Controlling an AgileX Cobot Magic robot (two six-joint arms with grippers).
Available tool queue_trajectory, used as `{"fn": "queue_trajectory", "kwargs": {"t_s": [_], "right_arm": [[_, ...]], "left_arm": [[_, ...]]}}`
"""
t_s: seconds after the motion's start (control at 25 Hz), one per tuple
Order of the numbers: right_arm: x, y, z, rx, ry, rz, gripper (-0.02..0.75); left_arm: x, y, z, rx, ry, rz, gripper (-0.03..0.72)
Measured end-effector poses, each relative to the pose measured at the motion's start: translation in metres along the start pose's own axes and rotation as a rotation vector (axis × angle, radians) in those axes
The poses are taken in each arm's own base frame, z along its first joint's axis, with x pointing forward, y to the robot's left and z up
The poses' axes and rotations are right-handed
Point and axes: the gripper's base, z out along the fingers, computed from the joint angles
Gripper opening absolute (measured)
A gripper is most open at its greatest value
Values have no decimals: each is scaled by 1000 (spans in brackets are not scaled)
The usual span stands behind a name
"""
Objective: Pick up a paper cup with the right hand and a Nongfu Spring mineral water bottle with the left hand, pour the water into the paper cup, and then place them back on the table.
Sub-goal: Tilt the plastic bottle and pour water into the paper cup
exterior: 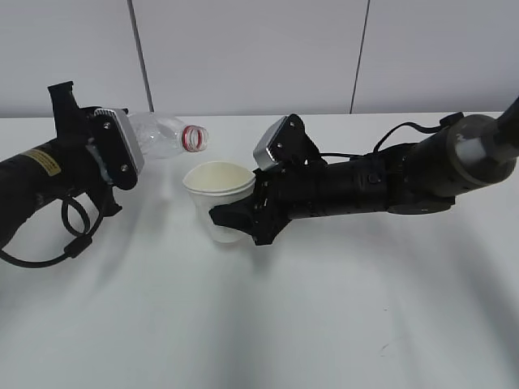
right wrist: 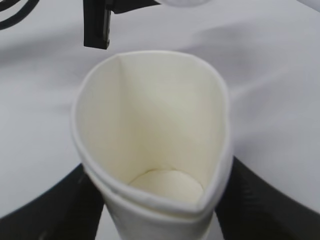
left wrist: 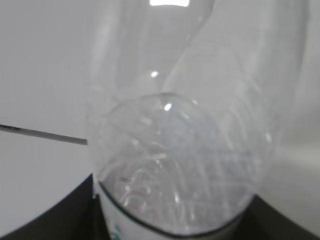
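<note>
My right gripper is shut on the white paper cup and holds it upright near the table's middle; its rim is squeezed oval in the right wrist view, and it looks empty inside. My left gripper is shut on the clear Nongfu Spring bottle, which lies tilted almost level with its red neck ring pointing right, just above and left of the cup's rim. In the left wrist view the bottle fills the frame between the black fingers.
A white wall with dark vertical seams stands behind the table. The left arm's looped black cable hangs near the tabletop. A tiny dark scuff marks the front right of the table.
</note>
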Motion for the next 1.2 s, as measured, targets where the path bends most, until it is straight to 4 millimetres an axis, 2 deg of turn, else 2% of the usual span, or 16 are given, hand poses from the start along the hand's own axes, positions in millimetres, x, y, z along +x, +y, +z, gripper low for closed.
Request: {"fn": "queue_trajectory", "kwargs": {"t_s": [0.56,1.2], "right_arm": [[-1,1,0,-10,-6,-6,476],[-1,1,0,-15,-10,-7,475]], "left_arm": [[1,5,0,-50,13,135,386],[0,6,0,-64,11,202,386]]}}
